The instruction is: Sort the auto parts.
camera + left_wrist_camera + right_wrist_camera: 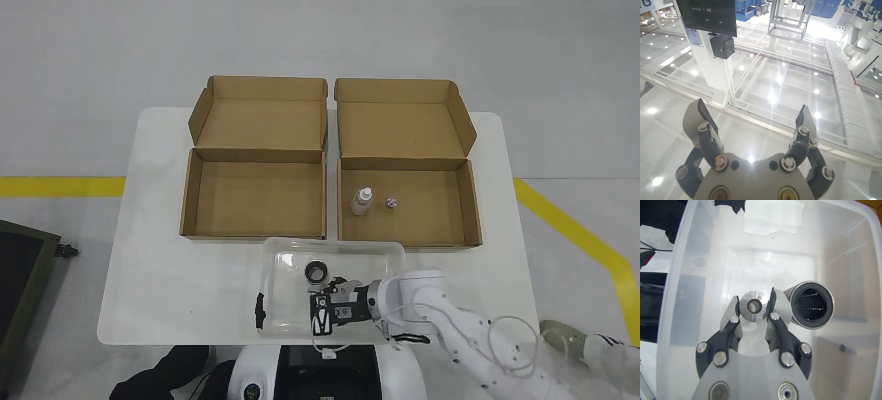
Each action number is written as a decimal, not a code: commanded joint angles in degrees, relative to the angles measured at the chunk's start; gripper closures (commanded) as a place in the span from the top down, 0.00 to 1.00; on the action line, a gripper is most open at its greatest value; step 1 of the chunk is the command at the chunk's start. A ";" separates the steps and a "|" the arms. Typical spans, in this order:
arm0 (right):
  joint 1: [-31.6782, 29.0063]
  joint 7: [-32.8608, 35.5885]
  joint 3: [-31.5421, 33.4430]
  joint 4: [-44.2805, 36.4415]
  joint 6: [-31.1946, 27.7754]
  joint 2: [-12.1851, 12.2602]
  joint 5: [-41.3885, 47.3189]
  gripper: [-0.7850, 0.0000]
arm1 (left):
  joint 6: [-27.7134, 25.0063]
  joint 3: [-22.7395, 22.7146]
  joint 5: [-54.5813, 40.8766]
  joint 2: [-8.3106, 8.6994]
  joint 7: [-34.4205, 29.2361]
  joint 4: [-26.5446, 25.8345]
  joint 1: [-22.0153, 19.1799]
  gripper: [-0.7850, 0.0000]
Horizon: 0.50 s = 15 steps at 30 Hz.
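Observation:
My right gripper (pixel 754 303) is low inside the clear plastic bin (pixel 668 291), shut on a small silver metal bushing (pixel 745 311) with a round hole through its middle. Right beside it lies a linear bearing (pixel 812 308), a steel cylinder with a black bore and rows of tiny balls. In the top view the right gripper (pixel 322 310) sits in the bin (pixel 335 243) at the table's near edge, with the bearing (pixel 317 270) just beyond it. My left gripper (pixel 751 108) is open and holds nothing, pointing up at a ceiling.
Two open cardboard boxes stand behind the bin. The left box (pixel 253 195) has a bare floor. The right box (pixel 440 210) holds a small white bottle-shaped part (pixel 361 201) and a tiny round part (pixel 392 202). A black object (pixel 260 308) clings to the bin's left wall.

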 commanded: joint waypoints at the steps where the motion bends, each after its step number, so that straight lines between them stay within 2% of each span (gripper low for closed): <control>1: -0.16 0.29 0.37 -0.59 -0.39 0.12 0.28 0.00 | 0.00 0.00 0.00 0.00 0.00 0.00 0.00 1.00; 15: -3.26 -0.96 5.41 -8.75 -0.74 1.32 6.60 0.00 | 0.00 0.00 0.00 0.00 0.00 0.00 0.00 1.00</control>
